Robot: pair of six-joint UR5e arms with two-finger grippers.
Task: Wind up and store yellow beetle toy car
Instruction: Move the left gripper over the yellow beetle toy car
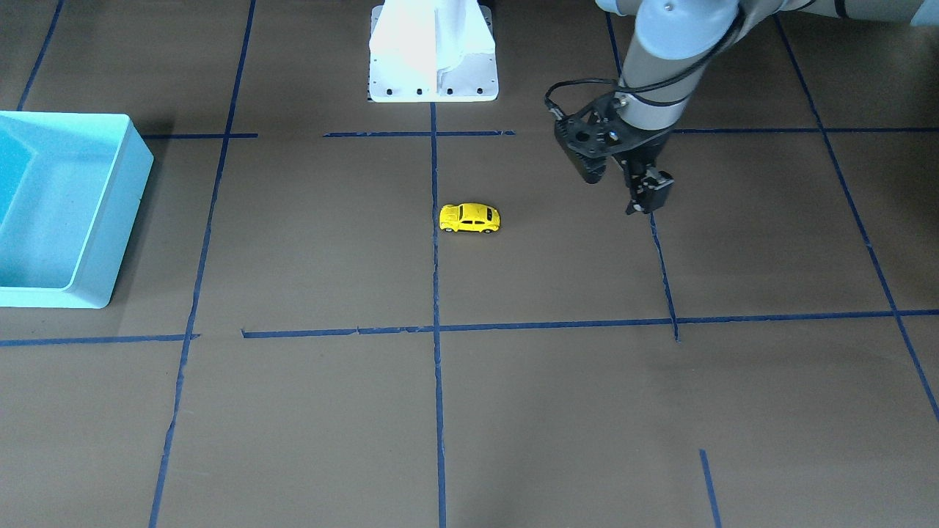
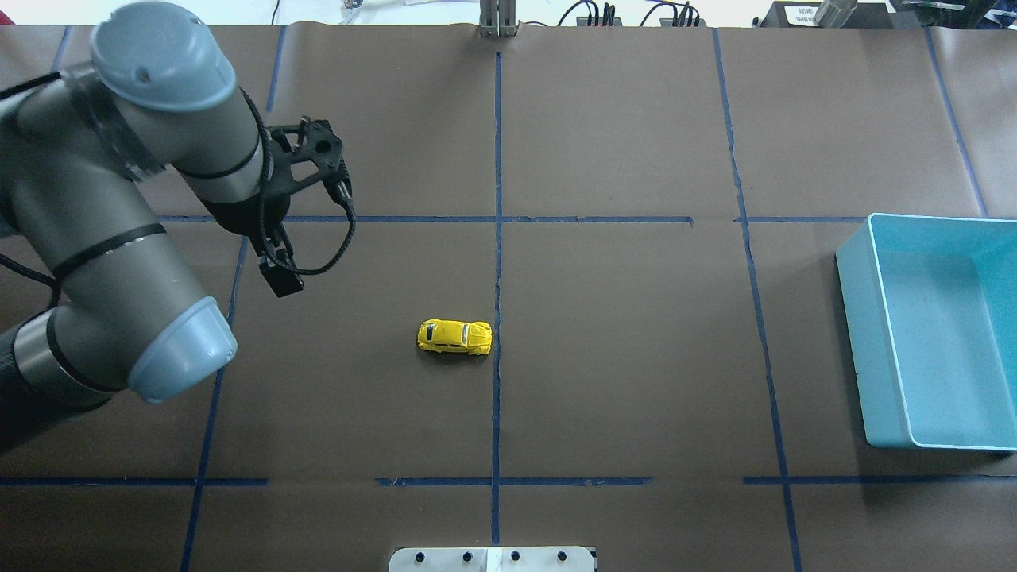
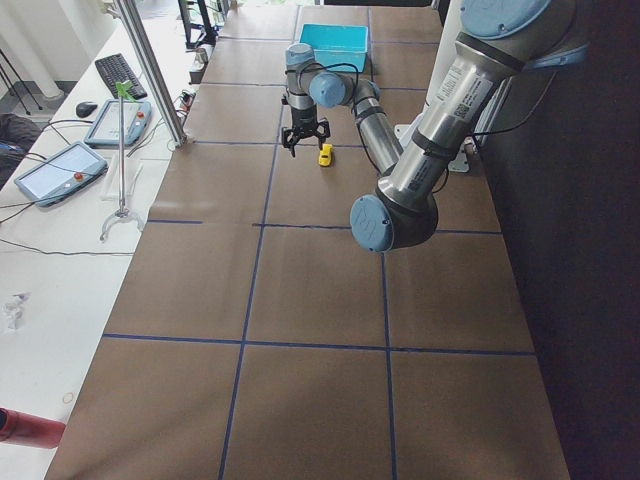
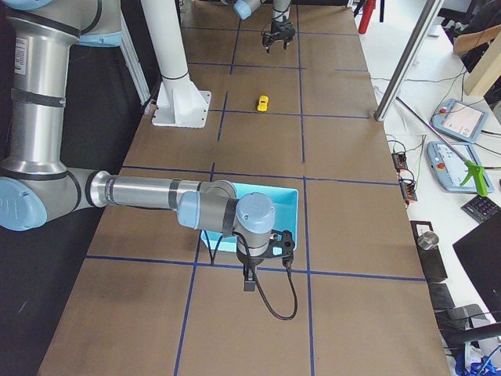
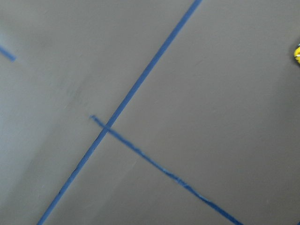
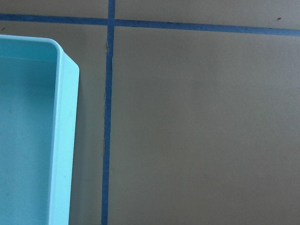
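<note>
The yellow beetle toy car (image 1: 469, 218) sits on its wheels mid-table, untouched.
The left gripper (image 3: 304, 146) hangs spread, empty, well apart from it; the right gripper (image 4: 266, 249) (beside the turquoise bin (image 1: 114, 227)): cannot tell its opening.

Bright, even overhead light; soft shadows beside turquoise bin (image 2: 862, 318); overexposed white pedestal (image 1: 433, 51).

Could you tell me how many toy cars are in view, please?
1: the yellow beetle toy car, mid-table beside the central tape line; the bin is partly hidden.
</note>
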